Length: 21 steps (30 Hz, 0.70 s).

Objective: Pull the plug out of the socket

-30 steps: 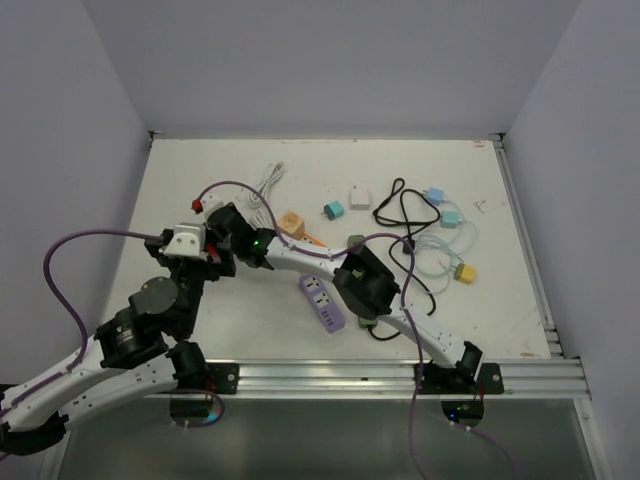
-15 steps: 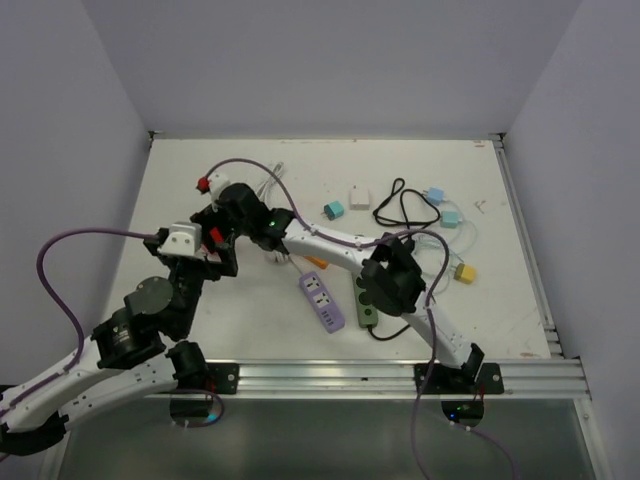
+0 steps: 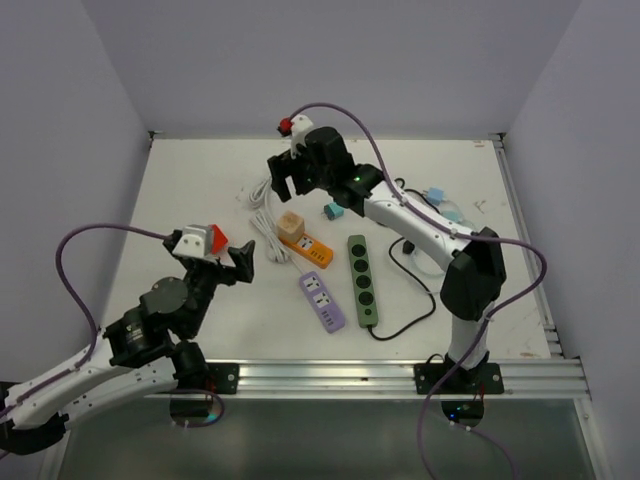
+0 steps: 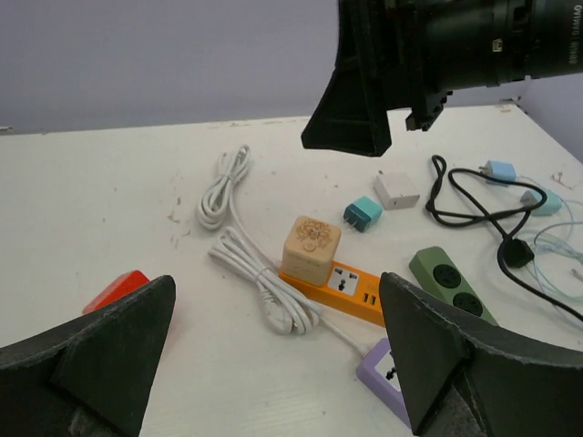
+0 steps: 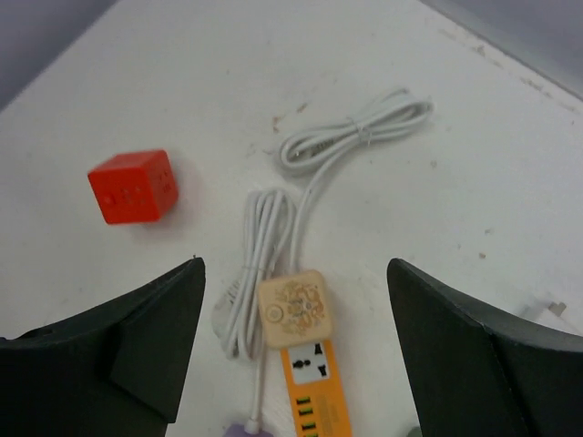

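beige plug point(image 3: 289, 224) seated in orange socket strip point(image 3: 314, 254), 10 o'clock end, on counter point(image 3: 190, 190) | left end effector point(image 4: 275, 300) apart, empty, 8 o'clock of plug | right end effector point(image 5: 293, 282) apart, empty, 12 o'clock of plug

Three power strips point(image 3: 361, 278), perhaps five plugs point(image 4: 311, 249)
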Each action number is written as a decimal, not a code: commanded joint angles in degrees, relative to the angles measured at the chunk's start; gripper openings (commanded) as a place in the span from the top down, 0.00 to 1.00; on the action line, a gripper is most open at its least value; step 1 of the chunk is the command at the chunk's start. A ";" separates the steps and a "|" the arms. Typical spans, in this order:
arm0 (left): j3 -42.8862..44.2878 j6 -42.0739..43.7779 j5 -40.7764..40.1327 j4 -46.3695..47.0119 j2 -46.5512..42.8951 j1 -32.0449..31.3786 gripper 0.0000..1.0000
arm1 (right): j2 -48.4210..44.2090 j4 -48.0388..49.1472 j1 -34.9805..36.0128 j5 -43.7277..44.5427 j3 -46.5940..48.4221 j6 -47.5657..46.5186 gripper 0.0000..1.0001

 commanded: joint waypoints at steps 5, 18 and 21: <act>-6.04 -9.76 5.81 5.27 3.08 0.17 0.04 | 7.36 -12.80 2.40 6.24 0.27 -12.16 0.10; -11.49 -13.37 8.20 8.26 4.76 0.17 0.04 | 15.89 -11.57 2.22 6.07 2.02 -12.26 0.11; -12.90 -13.20 8.28 9.40 5.28 0.17 0.04 | 16.34 -10.87 2.13 3.53 1.85 -11.91 0.28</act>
